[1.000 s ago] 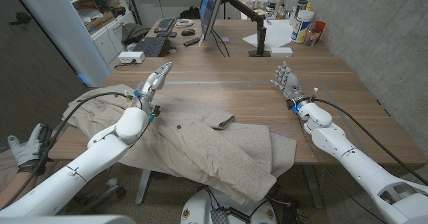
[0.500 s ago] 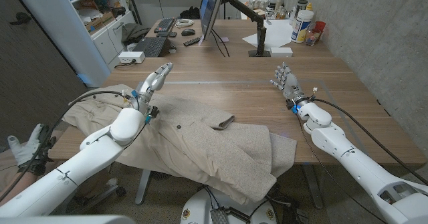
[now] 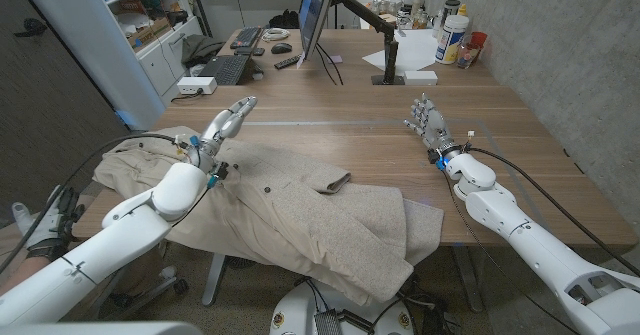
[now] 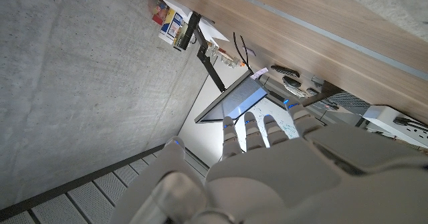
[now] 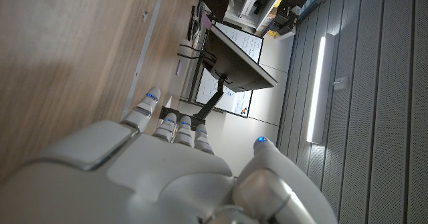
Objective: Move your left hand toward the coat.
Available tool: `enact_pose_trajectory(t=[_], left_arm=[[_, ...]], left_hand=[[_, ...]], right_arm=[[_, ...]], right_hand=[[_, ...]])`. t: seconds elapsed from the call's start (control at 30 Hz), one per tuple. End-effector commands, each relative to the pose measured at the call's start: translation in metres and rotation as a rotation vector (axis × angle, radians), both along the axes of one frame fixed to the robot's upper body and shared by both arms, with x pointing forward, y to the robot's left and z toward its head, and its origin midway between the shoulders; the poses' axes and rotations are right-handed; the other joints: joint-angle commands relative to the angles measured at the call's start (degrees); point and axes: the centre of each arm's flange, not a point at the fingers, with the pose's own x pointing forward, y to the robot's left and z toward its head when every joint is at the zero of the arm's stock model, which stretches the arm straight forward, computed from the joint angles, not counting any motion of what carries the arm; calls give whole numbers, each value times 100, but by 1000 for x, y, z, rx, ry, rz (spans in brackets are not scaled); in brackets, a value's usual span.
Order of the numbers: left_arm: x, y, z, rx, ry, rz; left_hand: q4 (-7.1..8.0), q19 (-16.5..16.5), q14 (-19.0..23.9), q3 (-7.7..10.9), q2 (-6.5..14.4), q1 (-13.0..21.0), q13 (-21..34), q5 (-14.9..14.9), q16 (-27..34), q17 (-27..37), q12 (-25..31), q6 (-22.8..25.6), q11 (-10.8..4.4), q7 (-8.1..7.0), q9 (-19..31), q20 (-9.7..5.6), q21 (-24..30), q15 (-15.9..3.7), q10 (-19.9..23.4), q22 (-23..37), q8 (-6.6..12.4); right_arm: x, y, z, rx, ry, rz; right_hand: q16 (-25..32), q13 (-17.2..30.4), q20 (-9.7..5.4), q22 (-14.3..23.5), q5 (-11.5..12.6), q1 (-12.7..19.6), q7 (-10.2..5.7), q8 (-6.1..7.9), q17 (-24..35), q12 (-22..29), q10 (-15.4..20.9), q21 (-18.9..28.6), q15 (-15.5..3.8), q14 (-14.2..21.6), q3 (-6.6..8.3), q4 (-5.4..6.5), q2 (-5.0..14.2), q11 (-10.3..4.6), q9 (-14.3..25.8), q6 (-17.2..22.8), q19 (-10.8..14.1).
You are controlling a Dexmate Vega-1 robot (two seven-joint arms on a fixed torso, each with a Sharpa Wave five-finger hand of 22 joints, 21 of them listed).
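A beige coat (image 3: pixel 300 210) lies spread over the near left part of the wooden table (image 3: pixel 380 125), its hem hanging past the front edge. My left hand (image 3: pixel 226 121) hovers above the coat's far edge near the collar, fingers straight and together, holding nothing; its palm also shows in the left wrist view (image 4: pixel 267 164). My right hand (image 3: pixel 427 118) stands upright on the right side of the table, well away from the coat, fingers spread and empty, and its palm appears in the right wrist view (image 5: pixel 154 164).
A monitor (image 3: pixel 316 10) on its stand, a keyboard (image 3: pixel 226 68) and a white box (image 3: pixel 197 85) sit at the back left. Bottles and containers (image 3: pixel 452 35) crowd the far right corner. A concrete wall runs along the right.
My left arm has shifted left and back slightly, the forearm sliding across the coat; the hand stays above the collar. The right arm is unchanged.
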Motion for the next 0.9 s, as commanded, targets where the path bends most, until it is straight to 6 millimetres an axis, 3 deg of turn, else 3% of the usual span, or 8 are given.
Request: enact_pose_trajectory(t=[0.03,0.9], left_arm=[[-11,6,4,48,8,28],[-29,8,12,184,-11,146]], left_hand=[[-18,48,16,17,-52,29,19,17,27,14,30,13,-31,-55,21,22,27,-13,34,8,1],[-121,40,21,59,-65,139,13,15,19,4,40,5,-72,-109,21,31,13,-38,56,5,0]], right_arm=[[0,0,0,-1,6,-2],[1,1,0,-11,4,-5]], right_hand=[[45,3,21,9,36,-61,-11,-30,4,45,-38,-20,-82,-37,-22,11,-1,21,10,-55,-6],[60,0,26,11,40,-62,-11,-29,-10,56,-55,-55,-73,-47,-29,6,3,14,10,-58,5]])
